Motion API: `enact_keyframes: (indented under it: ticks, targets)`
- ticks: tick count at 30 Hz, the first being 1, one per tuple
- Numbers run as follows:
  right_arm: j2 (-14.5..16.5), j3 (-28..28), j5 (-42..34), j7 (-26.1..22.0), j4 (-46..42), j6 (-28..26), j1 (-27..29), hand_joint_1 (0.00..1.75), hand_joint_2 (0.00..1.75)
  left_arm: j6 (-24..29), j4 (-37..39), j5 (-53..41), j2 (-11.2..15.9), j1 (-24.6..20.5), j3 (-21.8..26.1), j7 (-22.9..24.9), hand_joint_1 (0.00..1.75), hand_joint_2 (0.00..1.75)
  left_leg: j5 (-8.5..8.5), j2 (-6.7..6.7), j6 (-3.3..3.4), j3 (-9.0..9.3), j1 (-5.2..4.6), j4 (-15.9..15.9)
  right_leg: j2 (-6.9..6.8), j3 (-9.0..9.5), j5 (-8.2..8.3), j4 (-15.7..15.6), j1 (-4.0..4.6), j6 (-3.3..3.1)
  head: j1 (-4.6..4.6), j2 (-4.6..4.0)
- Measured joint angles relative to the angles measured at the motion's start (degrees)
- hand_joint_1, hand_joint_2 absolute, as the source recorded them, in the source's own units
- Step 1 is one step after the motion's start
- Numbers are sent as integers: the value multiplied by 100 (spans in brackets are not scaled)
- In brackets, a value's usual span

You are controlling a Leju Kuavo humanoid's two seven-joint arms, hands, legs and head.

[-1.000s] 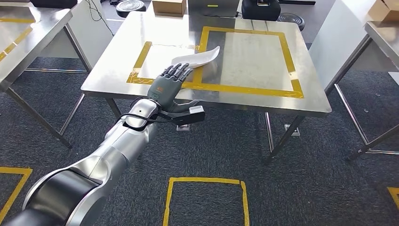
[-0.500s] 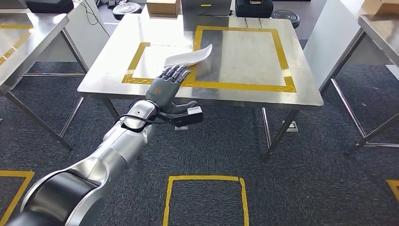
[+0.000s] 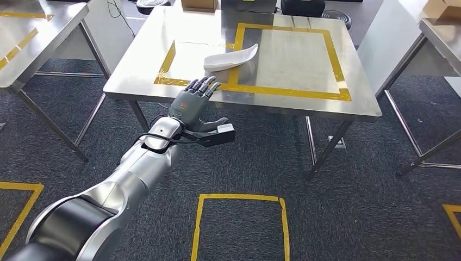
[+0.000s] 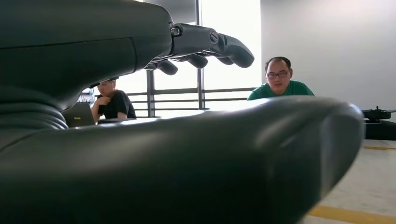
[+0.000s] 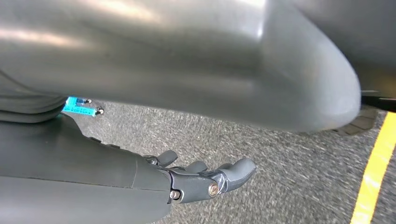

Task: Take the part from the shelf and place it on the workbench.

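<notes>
On the steel surface (image 3: pixel 136 81), at one to two o'clock from the left robot hand (image 3: pixel 191 100), lies the white curved part (image 3: pixel 230 57), across the yellow tape (image 3: pixel 282 89). Both robot hands are empty, fingers apart, the right robot hand (image 5: pixel 205 179) hanging over the floor. Placement looks done; only withdrawal seems left.

The far edge of the workbench (image 3: pixel 136 81) is within the head view, but a cardboard box (image 3: pixel 199 4) and dark items there are cut off by its upper border. The workbench surface is partly hidden behind the left hand's (image 4: pixel 187 154) thumb in the left wrist view.
</notes>
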Motion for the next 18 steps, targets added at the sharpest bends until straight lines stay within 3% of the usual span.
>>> enact_keyframes:
  ticks: [2,3,6,8,10,11,12,13,14,16,18]
  targets:
    - [-8,-3,-4,3,0,4,-15,0,0,0,-11,0,0,-5,0,1,0,0,85,1,-51,-44,-5,-9,-4,444,121,-680,53,-82,-8,0]
    - [-13,-5,-8,2,0,6,-22,0,0,0,-16,0,-3,-7,0,1,0,0,126,4,-87,-50,2,-16,-4,527,123,-836,82,-115,-6,0]
    - [-15,-10,-16,-5,2,4,-25,0,0,-2,-21,0,-12,-13,-1,-1,0,0,202,11,-203,-79,9,-47,-3,467,250,-918,87,-208,8,0]
    - [-12,-11,-16,-13,4,-5,-29,0,0,-3,-20,-1,-3,-21,-1,0,0,0,-117,6,-265,-191,12,201,-13,364,399,-964,44,-273,-8,0]
    - [-11,-11,-16,-17,4,-4,-30,0,0,-4,-16,-2,3,-24,-1,1,0,0,-701,3,-320,-375,34,882,-20,206,531,-966,32,-303,-35,0]
    - [-10,-11,-16,-17,4,-2,-27,0,0,-4,-12,-2,5,-20,-1,1,0,0,-890,4,-346,-440,42,1242,-23,118,596,-963,30,-301,-43,0]
    - [-10,-11,-16,-17,4,0,-24,0,0,-4,-7,-2,8,-14,-1,1,0,0,-960,4,-366,-447,50,1503,-26,27,662,-957,26,-295,-47,0]
    - [-10,-12,-16,-17,4,0,-23,0,0,-4,-3,-2,10,-9,-1,2,0,0,-898,5,-378,-367,57,1574,-28,-62,726,-950,21,-284,-51,0]
    - [-10,-13,-16,-17,4,0,-23,0,0,-4,-2,-2,13,-5,-1,2,0,0,-762,6,-384,-181,64,1435,-30,-148,784,-939,14,-267,-55,0]
    - [-11,-13,-16,-17,4,0,-25,0,0,-5,-10,-3,11,-10,-1,3,0,0,-624,4,-383,402,72,718,-28,-289,883,-896,8,-213,-63,0]
    - [-12,-13,-16,-21,4,0,-26,0,0,-7,-29,-7,-1,-21,-1,9,0,0,-722,-11,-317,787,53,138,-26,-361,971,-861,16,-139,-67,0]
